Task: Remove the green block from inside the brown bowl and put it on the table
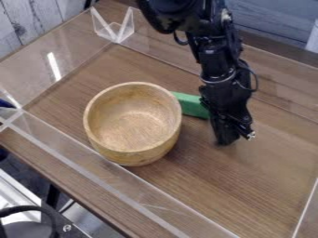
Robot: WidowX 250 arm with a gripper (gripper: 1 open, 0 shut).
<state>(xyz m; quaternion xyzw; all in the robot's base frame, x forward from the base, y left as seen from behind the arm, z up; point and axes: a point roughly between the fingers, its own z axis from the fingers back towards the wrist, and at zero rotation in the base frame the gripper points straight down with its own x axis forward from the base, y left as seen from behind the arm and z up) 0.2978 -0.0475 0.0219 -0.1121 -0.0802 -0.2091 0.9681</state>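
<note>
The green block lies flat on the table, just right of the brown bowl and outside it. The bowl's inside shows only bare wood. My gripper hangs from the black arm immediately right of the block, fingertips pointing down near the tabletop. Its jaws are shut with nothing between them, and the arm covers the block's right end.
Low clear acrylic walls run round the tabletop. A clear folded acrylic piece stands at the back left corner. Open wood surface stretches in front of and to the right of the gripper.
</note>
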